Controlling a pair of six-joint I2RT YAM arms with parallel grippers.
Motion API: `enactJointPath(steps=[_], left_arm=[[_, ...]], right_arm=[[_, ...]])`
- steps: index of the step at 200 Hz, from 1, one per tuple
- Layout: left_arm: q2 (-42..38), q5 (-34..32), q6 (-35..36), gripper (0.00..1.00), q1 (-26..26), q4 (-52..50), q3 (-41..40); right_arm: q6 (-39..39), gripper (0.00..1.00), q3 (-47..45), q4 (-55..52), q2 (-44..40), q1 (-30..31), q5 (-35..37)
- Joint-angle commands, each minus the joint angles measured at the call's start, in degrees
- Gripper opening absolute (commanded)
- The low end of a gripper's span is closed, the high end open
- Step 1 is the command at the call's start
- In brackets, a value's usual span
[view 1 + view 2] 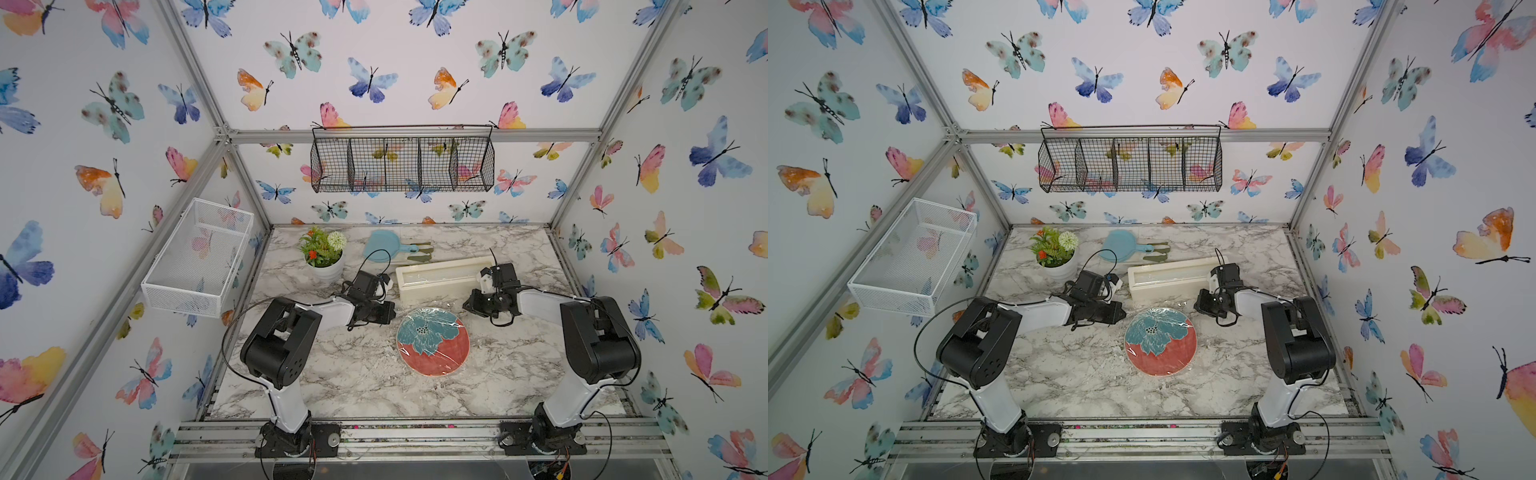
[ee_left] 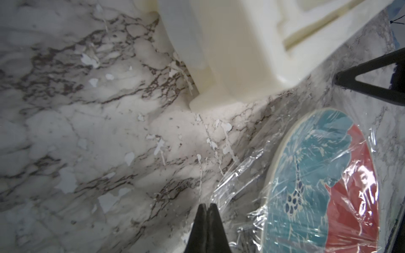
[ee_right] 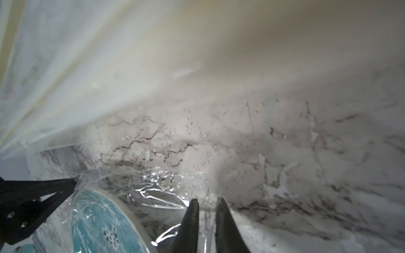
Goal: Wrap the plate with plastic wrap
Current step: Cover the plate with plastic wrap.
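1. Left claw [image 2: 206, 206] is clenched at the wrap's [image 2: 241, 175] loose edge; whether it pinches any, I cannot tell.
2. Right claw [image 3: 207, 203] stands slightly parted, wrap in the gap.
3. Plate [image 1: 433, 341], wrap-covered, lies mid-worktop [image 1: 332, 374], at 4 o'clock from the left claw.
4. Best, I judge: grip the slack, pull it taut, tuck it under the rim.

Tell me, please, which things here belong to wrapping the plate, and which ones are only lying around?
For the job:
plate
plastic wrap, already lying over the plate
cream dispenser box

Only lying about:
potted plant
light blue paddle dish
white mesh basket
black wire basket
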Motion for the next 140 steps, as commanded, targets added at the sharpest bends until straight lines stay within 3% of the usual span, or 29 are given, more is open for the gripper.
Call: enactJointPath(steps=[1,12,46,62,80,87,119,140], left_arm=[[1.3,1.1,-0.8,0.0,0.4,-0.2,0.1],[1.5,1.5,-0.8,0.0,0.4,-0.3,0.2],[0.3,1.8,-0.5,0.07,0.4,-0.8,0.5],[-0.2,1.1,-0.1,0.15,0.4,-1.8,1.0],[-1.6,0.0,0.0,0.44,0.4,-3.6,2.1],[-2.6,-0.8,0.1,0.49,0.4,-4.5,2.5],[-8.3,-5.4,-1.0,0.57,0.5,-10.5,4.6],[-11.5,-2.2,-2.9,0.56,0.5,-13.3,4.2]], right_arm=[[-2.0,0.45,2.1,-7.5,-0.6,0.3,4.5],[-3.7,0.56,4.1,-12.1,-2.4,0.2,7.9],[-8.3,0.66,8.5,-22.6,-10.1,0.2,17.7],[-10.0,0.73,7.9,-21.3,-13.1,0.3,11.5],[-11.2,0.82,6.0,-16.9,-13.5,1.1,3.4],[-12.3,0.84,5.8,-16.2,-12.4,1.4,1.0],[-16.5,0.9,5.2,-12.4,-6.4,3.8,-5.0],[-16.7,0.88,4.5,-10.5,-3.2,4.1,-7.2]])
